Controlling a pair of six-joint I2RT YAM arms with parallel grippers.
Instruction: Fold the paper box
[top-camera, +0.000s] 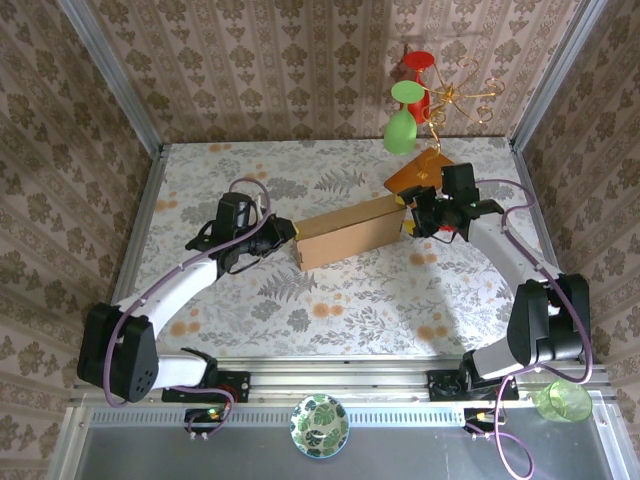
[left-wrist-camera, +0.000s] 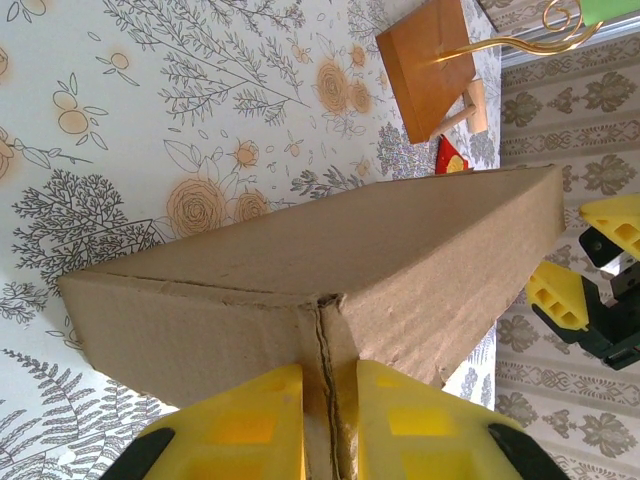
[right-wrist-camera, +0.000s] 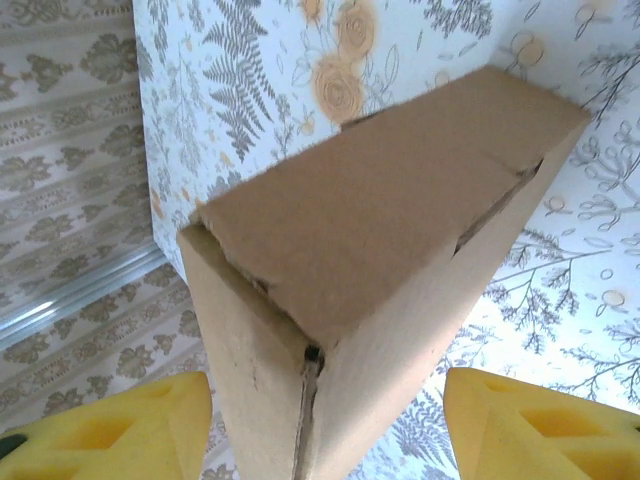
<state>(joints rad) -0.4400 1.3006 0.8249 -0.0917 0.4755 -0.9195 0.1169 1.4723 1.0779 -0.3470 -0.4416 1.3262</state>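
Box status: the paper box (top-camera: 345, 236) lies closed up near the middle of the table (top-camera: 300, 300), its long axis running left to right. I see the left gripper (top-camera: 294, 240) clenched on its left end, yellow fingers (left-wrist-camera: 250, 425) pinching the cardboard seam. The right gripper (top-camera: 410, 222) sits at the opposite end, jaws spread wide and clear of the cardboard. A wooden board (top-camera: 415, 172) lies just beyond.

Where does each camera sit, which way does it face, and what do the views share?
Top external: above and behind the robot, looking down; left gripper and right gripper flank the paper box.
Left wrist: looks along the box; own fingers pinch its end.
Right wrist: faces the other end; own fingers apart.
Shared: the box.
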